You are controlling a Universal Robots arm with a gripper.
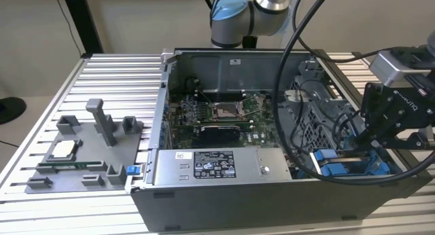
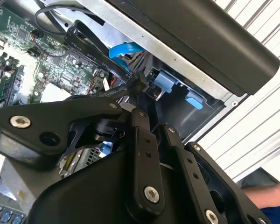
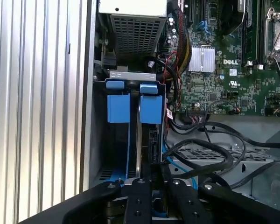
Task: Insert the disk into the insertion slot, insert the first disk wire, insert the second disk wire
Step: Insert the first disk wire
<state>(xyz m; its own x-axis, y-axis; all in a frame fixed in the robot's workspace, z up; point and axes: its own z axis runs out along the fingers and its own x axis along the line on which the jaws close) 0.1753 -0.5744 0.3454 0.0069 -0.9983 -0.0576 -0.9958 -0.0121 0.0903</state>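
Observation:
The disk (image 3: 138,140) stands edge-on in the insertion slot (image 3: 113,154), with its blue carrier tabs (image 3: 151,109) at the top. In the exterior view the slot (image 1: 343,166) shows as blue plastic at the case's right front corner. My gripper (image 1: 360,143) hangs just above it. In both wrist views the fingers (image 2: 141,130) lie close together, and the gripper (image 2: 141,86) pinches the end of a black wire (image 2: 98,95) over the bay. A blue wire (image 2: 123,49) curves just beyond the tip. The gripper (image 3: 154,182) sits over the disk's end, with black wires (image 3: 200,156) looping beside it.
The open case holds a green motherboard (image 1: 217,115) and a grey power-supply box (image 1: 217,166). Thick black cables (image 1: 292,92) drape over the case. A grey fixture (image 1: 81,153) with parts lies at the exterior view's left. A person's hand and blue sleeve (image 2: 275,205) show outside the case.

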